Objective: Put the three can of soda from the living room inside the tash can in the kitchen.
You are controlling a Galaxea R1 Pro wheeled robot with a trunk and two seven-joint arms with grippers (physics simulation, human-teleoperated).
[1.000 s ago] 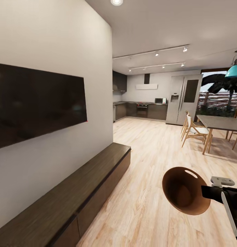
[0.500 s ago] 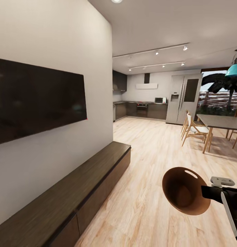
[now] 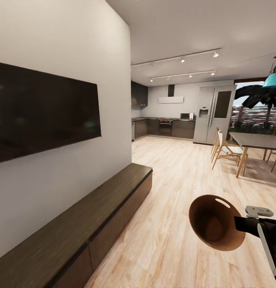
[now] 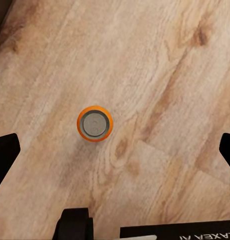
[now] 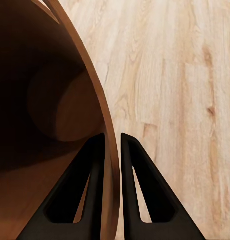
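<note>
Hallway floor stretches ahead in the head view, past a black wall TV (image 3: 44,110) and a long low bench (image 3: 86,222) toward the kitchen (image 3: 165,126) with its silver fridge (image 3: 213,116) and a dining table (image 3: 257,142) off to one side. The right gripper (image 3: 243,224) carries the trash can (image 3: 215,222) tipped on its side, mouth toward the camera, oval handle cutout uppermost; no cans show inside it.

From the left wrist, an orange soda can (image 4: 95,123) stands upright on the wood floor (image 4: 164,75), seen from straight above, silver top up. The left gripper (image 4: 115,150) is spread wide, its dark fingertips (image 4: 5,155) at both edges of the frame, holding nothing.

From the right wrist, the two black fingers (image 5: 139,190) pinch the bin's thin wall near the rim, one inside, one outside, almost closed.

The bin looks light but glossy and thin-walled, liable to swing or slip from an edge pinch. The can is probably light, rigid and smooth; its cylindrical sides offer the best hold.
</note>
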